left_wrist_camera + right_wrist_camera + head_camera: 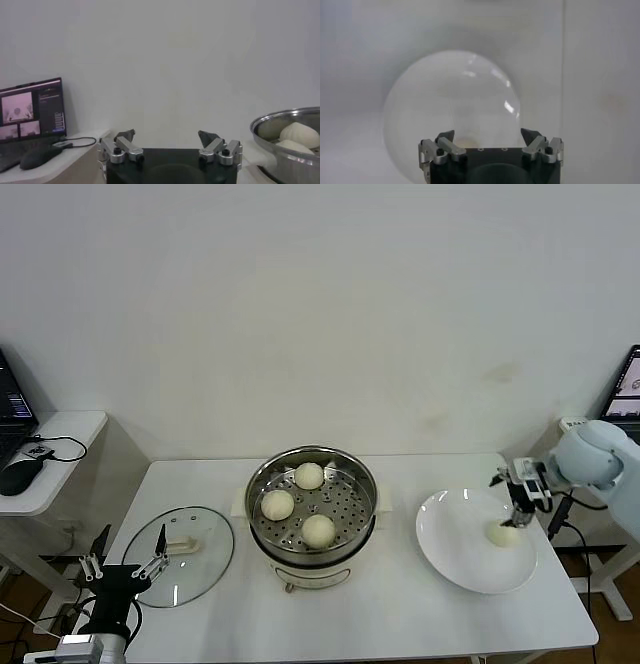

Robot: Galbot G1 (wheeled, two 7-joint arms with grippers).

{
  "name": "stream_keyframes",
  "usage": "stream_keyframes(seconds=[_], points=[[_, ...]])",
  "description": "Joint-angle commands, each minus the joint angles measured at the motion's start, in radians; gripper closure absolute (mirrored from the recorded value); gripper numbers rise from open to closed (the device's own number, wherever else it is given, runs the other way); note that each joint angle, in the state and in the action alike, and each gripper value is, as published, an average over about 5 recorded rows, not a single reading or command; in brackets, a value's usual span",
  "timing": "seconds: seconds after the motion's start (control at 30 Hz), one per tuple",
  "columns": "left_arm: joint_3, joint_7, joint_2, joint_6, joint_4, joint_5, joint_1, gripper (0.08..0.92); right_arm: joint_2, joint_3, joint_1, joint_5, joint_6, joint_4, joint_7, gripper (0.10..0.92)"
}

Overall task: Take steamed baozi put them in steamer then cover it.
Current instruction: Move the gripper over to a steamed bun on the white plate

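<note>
**Last bun waits on the plate**

Head view: The right end effector [516, 506] hangs just above the last baozi [503, 534], with its fingers apart and nothing held. That bun sits on the white plate [450, 544] at the right of the worktop [400, 614]. Three more buns [309, 476] lie in the steamer [262, 484] in the middle. The glass lid [200, 569] rests flat on the worktop at the left. The left end effector [127, 566] waits near the lid's edge, fingers apart and empty.

Left wrist view: The left fingers [125, 135] stand wide apart. The steamer rim [280, 120] shows off to one side with two buns inside. A laptop [30, 110] and a mouse [37, 156] sit on a side desk.

Right wrist view: The right fingers [445, 136] stand wide, and the plate [420, 100] lies beyond them. A bit of the bun [466, 143] peeks out between them.

I think the step now is picking up this bun. To do it well, go straight down with the bun in the middle, squeeze softly so it is not squashed, and lift clear of the plate.
</note>
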Motion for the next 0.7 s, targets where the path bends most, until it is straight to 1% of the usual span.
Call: stream_keyframes(seconds=[0.03,0.4,0.7], points=[[-0.002,-0.001,-0.005,-0.001,0.0,0.004,0.011,0.177,0.065,0.187,-0.214,-0.136,0.108,-0.194,-0.012,0.203],[-0.006,0.0,-0.012,0.001,0.004,0.007,0.011,0.177,0.227,0.188,-0.18,-0.209,0.156,-0.35,-0.002,0.203],[-0.011,0.001,-0.008,0.001,0.015,0.004,0.005,0.177,0.272,0.183,-0.167,-0.235,0.154,-0.406,-0.003,0.203]])
